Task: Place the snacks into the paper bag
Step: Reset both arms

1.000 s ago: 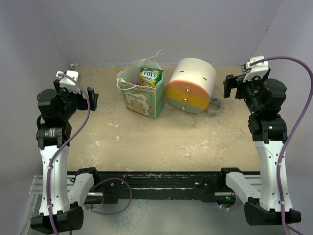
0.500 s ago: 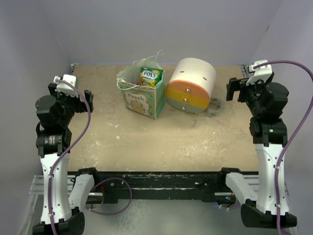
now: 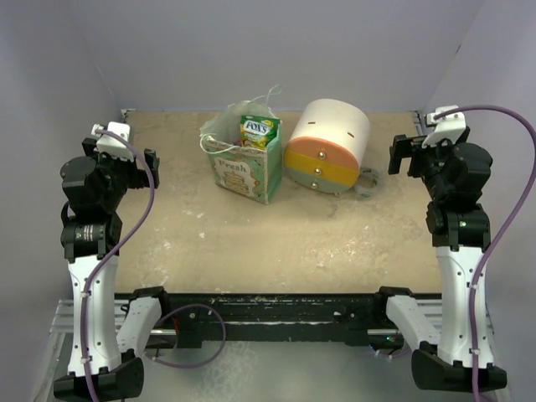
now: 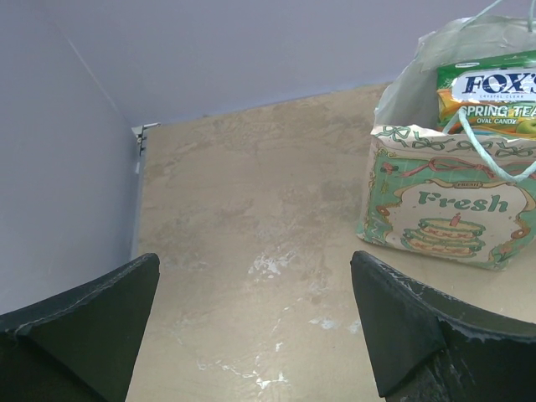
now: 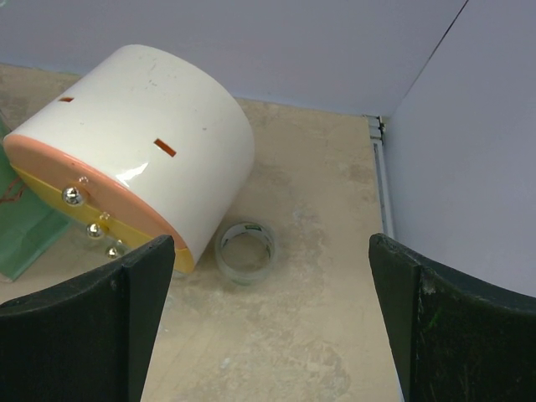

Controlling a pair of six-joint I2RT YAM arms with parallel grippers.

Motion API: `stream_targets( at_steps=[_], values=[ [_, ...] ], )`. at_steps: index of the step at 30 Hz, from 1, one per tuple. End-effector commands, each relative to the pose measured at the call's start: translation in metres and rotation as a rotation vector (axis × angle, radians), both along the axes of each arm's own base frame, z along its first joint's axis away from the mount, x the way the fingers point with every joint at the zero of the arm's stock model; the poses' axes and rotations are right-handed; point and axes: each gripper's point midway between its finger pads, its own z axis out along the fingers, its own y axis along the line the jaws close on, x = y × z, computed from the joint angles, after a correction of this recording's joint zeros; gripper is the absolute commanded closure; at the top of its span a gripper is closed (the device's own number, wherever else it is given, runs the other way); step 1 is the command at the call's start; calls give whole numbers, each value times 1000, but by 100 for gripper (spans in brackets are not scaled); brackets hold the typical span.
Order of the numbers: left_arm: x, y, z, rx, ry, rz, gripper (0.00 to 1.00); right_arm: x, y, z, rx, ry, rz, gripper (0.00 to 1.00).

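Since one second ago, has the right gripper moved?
Yes. The right gripper, open and empty, has drawn slightly outward in the top view, away from the round drawer unit.

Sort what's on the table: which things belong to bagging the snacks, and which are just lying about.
Belongs to the job: paper bag; FOX'S snack packet sticking out of its top.
Just lying about: round white, orange and yellow drawer unit; clear ring beside it.

The beige, scuffed tabletop carries a bag at 12 o'clock, a drawer unit at 1 o'clock, and a clear ring just beside the unit.
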Motion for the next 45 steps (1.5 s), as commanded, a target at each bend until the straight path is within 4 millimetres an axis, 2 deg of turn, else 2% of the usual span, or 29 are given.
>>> stream_targets(
  at_steps=[1,45],
  values=[
    [-1,3,19,6,-56,14,1,2,-1,12,9,-47,-4,0],
    [-3,2,12,6,-48,10,1,10,3,2,6,-23,28,0]
  ],
)
